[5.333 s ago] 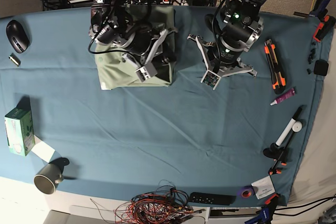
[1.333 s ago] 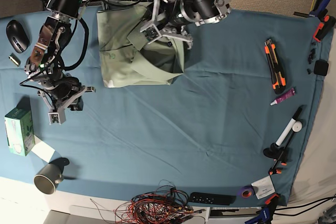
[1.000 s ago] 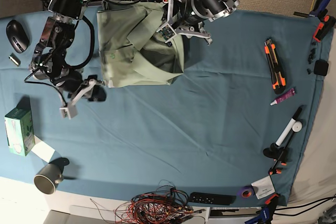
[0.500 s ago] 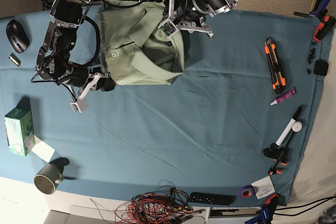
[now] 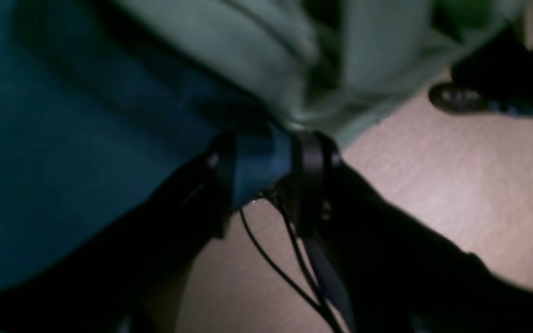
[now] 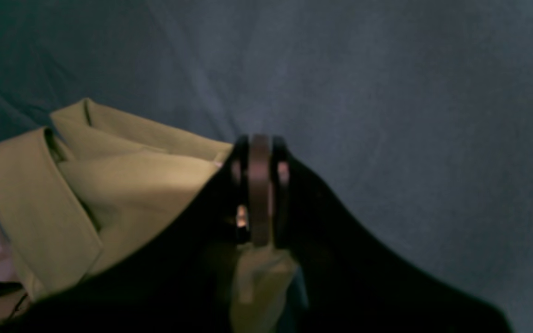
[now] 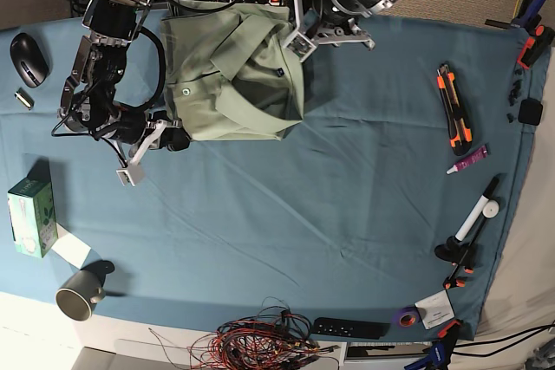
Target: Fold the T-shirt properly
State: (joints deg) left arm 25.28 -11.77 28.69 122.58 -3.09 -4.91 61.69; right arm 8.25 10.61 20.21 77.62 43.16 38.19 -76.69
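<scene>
Sage-green T-shirt (image 7: 234,75) bunched on teal cloth (image 7: 286,205), right jaws clamped on its corner, left jaws apart at its far edge

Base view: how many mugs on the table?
1. A grey metal mug stands upright at the table's near-left corner, just below the green box. None shows elsewhere, though the arms and T-shirt could hide something.

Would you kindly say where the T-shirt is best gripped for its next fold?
Probably the T-shirt at its near-left corner, coming in low from the left: there the layers end in a thin edge on the table cloth, where the right gripper is shut.
</scene>
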